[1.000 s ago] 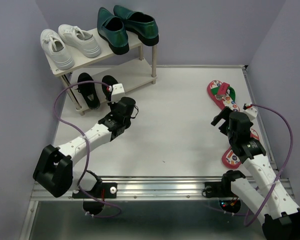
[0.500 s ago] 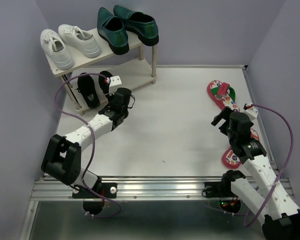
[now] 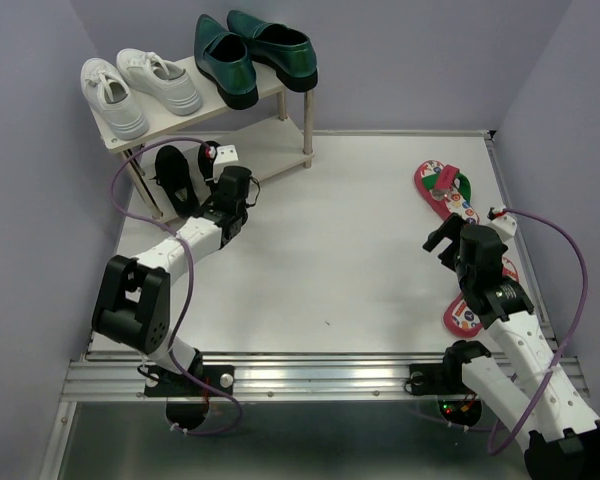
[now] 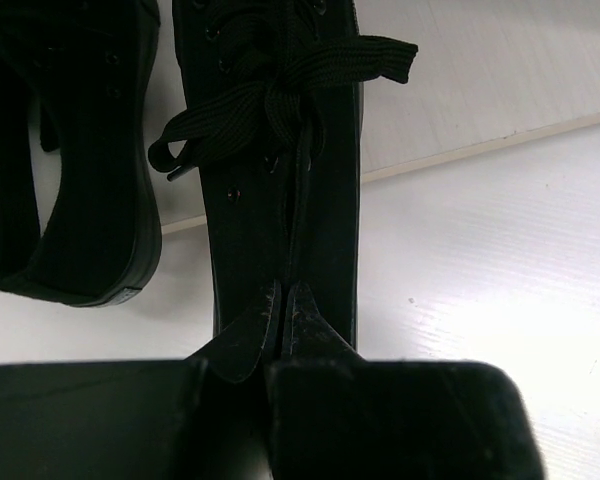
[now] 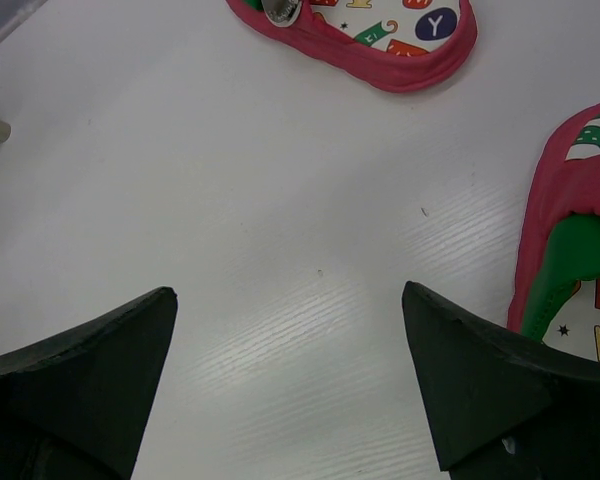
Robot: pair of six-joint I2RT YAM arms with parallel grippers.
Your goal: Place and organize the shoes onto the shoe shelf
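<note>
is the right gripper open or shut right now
Open: the right gripper shows its fingers wide apart in the wrist view, only bare table between them.

Claw (image 4: 283, 305) pinching black shoe (image 4: 280, 190), its mate (image 4: 70, 170) just left

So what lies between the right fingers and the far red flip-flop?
Nothing: bare white tabletop separates right fingers from red printed flip-flop, shown in right wrist view.

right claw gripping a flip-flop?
No, the right claw hangs open above the table, and both red flip-flops lie off to its side, untouched.
</note>
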